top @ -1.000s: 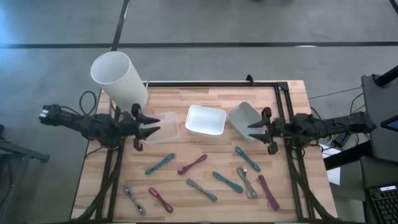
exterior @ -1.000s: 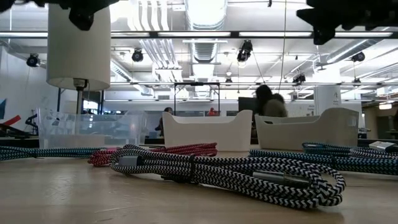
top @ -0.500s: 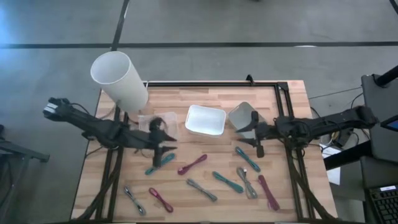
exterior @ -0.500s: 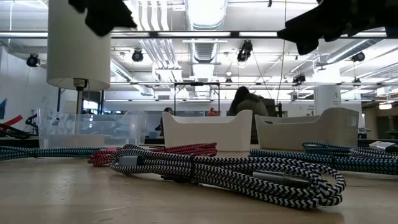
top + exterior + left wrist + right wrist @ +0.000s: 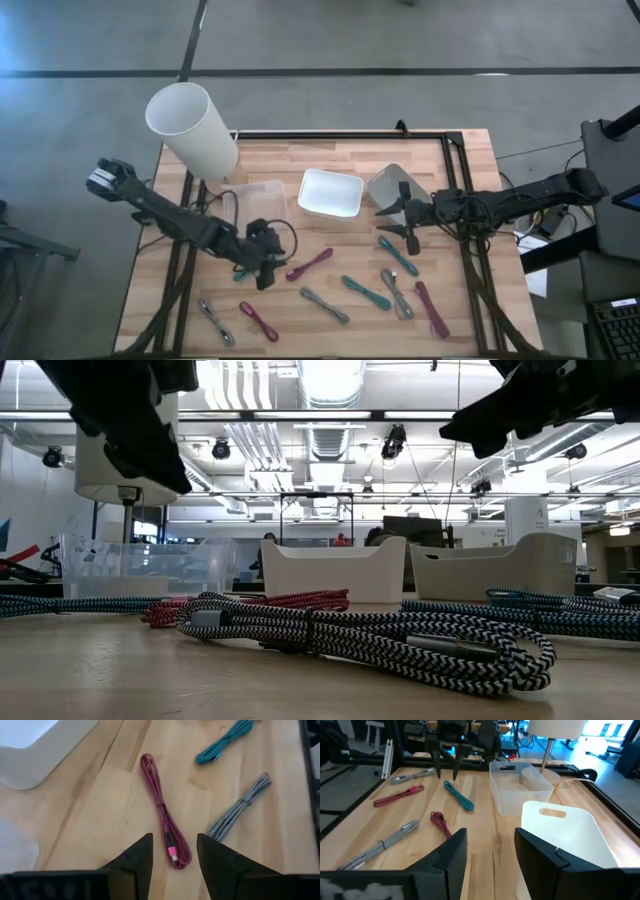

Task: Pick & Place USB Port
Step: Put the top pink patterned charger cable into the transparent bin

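Here no writing reads; left end effector (image 5: 268,268) and right end effector (image 5: 405,222) both gape empty.

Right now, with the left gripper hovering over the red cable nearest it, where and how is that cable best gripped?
Grip the red cable at its middle, where a tie pinches the strands together. Come straight down with the open left gripper and turn it so the fingers close across the bundle; it lies flat, long and narrow, with bare wood on both sides.
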You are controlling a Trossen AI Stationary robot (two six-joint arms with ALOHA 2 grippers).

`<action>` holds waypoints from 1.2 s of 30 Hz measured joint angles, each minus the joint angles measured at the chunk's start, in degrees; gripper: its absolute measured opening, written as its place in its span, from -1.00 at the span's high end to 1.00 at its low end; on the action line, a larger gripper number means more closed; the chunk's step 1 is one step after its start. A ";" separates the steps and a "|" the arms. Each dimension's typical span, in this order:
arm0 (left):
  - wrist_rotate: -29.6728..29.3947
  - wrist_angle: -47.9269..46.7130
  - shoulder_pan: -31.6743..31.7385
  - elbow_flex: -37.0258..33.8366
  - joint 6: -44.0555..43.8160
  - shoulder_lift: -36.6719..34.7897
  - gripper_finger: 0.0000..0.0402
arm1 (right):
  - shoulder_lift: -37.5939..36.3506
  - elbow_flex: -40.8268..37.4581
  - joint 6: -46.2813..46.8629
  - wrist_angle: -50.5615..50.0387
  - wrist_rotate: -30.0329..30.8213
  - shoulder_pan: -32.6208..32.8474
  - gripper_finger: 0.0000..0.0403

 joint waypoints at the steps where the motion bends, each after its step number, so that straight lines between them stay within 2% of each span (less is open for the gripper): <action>1: -0.08 0.34 0.00 0.00 -0.12 0.75 0.25 | -0.01 0.00 0.00 0.04 -0.01 0.01 0.20; 20: -0.16 17.26 0.03 0.35 0.84 18.63 0.25 | -0.02 -0.09 0.00 0.08 -0.07 0.01 0.20; 33: -1.93 17.34 0.07 0.79 1.39 25.10 0.25 | 0.02 -0.09 0.00 0.04 -0.04 0.00 0.20; 36: -1.31 17.23 0.09 0.87 1.46 25.74 0.31 | 0.02 -0.09 0.00 0.04 -0.02 -0.01 0.20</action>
